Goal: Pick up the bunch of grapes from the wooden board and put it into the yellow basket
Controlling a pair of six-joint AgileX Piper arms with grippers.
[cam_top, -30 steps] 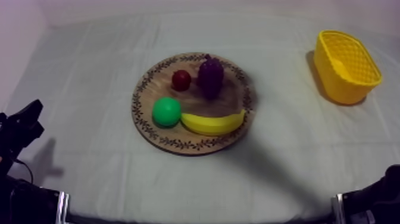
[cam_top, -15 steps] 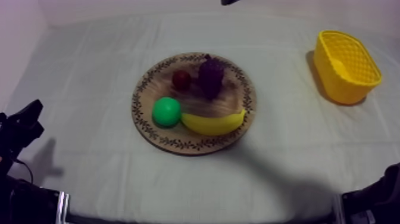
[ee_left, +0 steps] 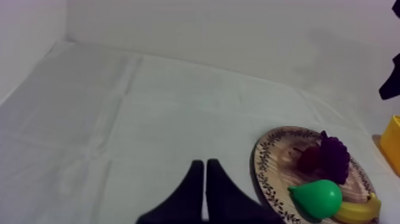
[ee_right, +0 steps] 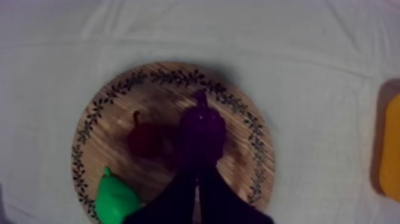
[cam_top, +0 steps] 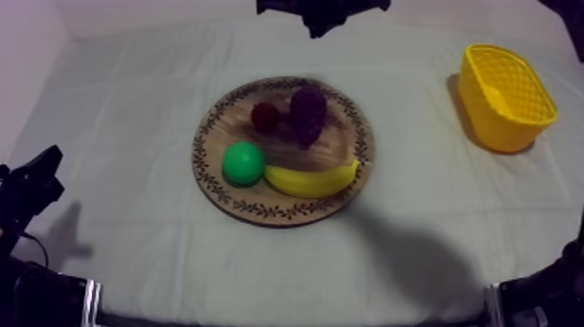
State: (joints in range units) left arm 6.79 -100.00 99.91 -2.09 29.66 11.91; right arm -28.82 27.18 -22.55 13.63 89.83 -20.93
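Note:
The purple bunch of grapes (cam_top: pixel 308 111) stands on the round wooden board (cam_top: pixel 282 209) at its far side, beside a small red fruit (cam_top: pixel 265 116). A green pear (cam_top: pixel 242 163) and a banana (cam_top: pixel 311 179) lie on the board's near half. My right gripper (cam_top: pixel 318 31) hangs above the table behind the board. In its wrist view its fingers lie together as a shut wedge (ee_right: pixel 196 179) just over the grapes (ee_right: pixel 202 132). My left gripper (ee_left: pixel 205 173) is shut on nothing and rests low at the left (cam_top: pixel 39 174), far from the board (ee_left: pixel 268 173).
The yellow basket (cam_top: pixel 506 96) stands at the far right of the table, well apart from the board, with bare cloth between them. Its edge (ee_right: pixel 390 149) also borders the right wrist view. The table's back edge meets a pale wall.
My right arm has come into the top view behind the board and moved lower, casting a shadow over the grapes and the red fruit. The left arm and the fruit have not moved.

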